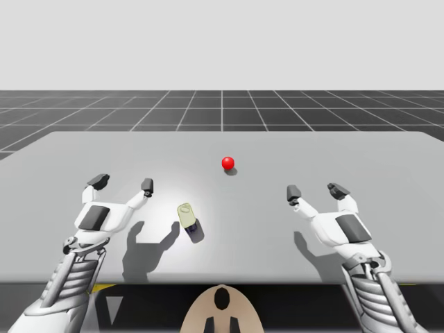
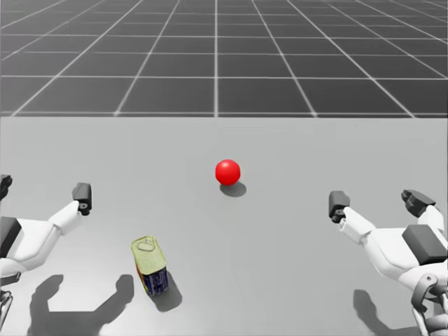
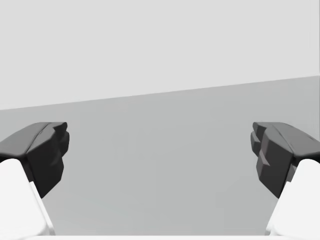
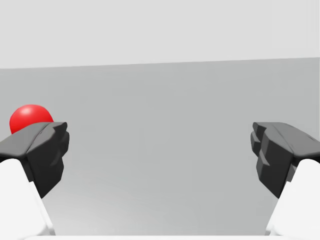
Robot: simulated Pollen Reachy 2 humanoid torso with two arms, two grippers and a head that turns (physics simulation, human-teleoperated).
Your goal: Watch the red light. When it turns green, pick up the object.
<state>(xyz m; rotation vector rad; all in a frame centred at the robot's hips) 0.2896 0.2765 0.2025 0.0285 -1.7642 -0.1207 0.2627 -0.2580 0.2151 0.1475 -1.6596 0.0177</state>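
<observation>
The left pincer (image 1: 123, 184) and the right pincer (image 1: 316, 191) are held low over the near part of the counter (image 1: 388, 156). Each is released, with its fingers spread wide and nothing grasped between them. Both forearms are seen crossing the counter's near edge, and their shadows are cast on the surface beneath. An oblong can (image 1: 187, 217), pale yellow on top and blue on the side, is set on the counter just inward of the left pincer, apart from its fingers and slightly behind their tips. The red light (image 1: 227, 163) is placed ahead of both pincers, between them and well apart from the can. Bare counter is left ahead of each pincer up to the far edge. In the right wrist view the light's lower part is hidden behind one finger; in the head view the left pincer's outer finger is cut off.
</observation>
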